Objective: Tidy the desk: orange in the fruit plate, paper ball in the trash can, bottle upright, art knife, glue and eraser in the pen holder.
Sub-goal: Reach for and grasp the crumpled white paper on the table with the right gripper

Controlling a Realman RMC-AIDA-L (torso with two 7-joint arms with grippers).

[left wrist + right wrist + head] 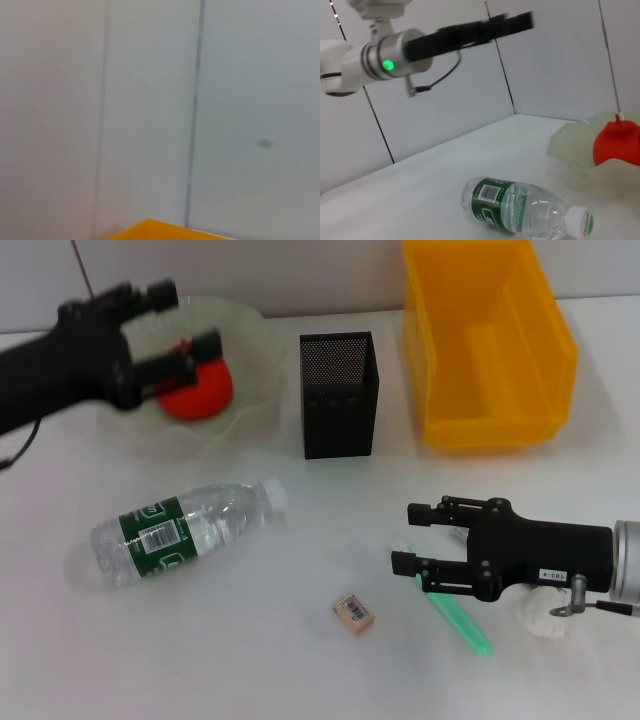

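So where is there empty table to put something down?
Bare table lies along the near edge, between the lying bottle and the eraser. Another patch sits between the pen holder and the right gripper. It is crowded around that gripper, over the green art knife.

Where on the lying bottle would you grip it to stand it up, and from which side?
Grip the bottle across its round body near the green label, coming from above. It lies on its side, cap pointing toward the pen holder, so the jaws should probably span its width. The tapered neck looks likelier to slip.
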